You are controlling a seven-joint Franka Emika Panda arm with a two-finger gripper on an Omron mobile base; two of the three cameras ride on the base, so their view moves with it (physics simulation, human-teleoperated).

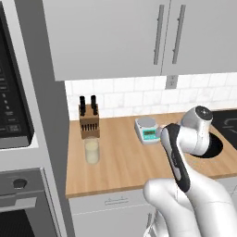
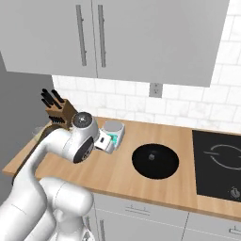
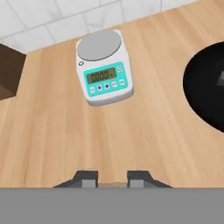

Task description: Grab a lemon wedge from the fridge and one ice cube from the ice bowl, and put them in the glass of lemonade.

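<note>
- While the gripper (image 3: 113, 178) hung over bare wood near the front of the counter (image 1: 125, 162), its tips stood a narrow gap apart. We could not tell whether they pinched anything, because the space between them ran off the bottom of the hand view.
- We judged the step in hand to be a carry toward the glass of lemonade (image 1: 91, 151), though we could not confirm a lemon wedge in the grip.
- That glass stood upright on the counter's left part, just in front of the knife block (image 1: 89, 121) and well apart from the hand.
- We judged that the next move called for a swing left across open wood, ending above the rim of the glass, with the tips parting only once they were centred over it.
- Open room was good there, as nothing lay between the hand and the glass.
- Ahead of the hand sat the kitchen scale (image 3: 104, 66), apart from the tips, which a leftward path should pass in front of.
- To the right lay the dark round ice bowl on the counter, and beyond it the cooktop (image 2: 219, 164).
- Limits were the counter's front edge, the oven column (image 1: 18, 194) tight on the left beside the glass, the tiled wall behind, and the wall cabinets (image 1: 115, 32) overhead.
</note>
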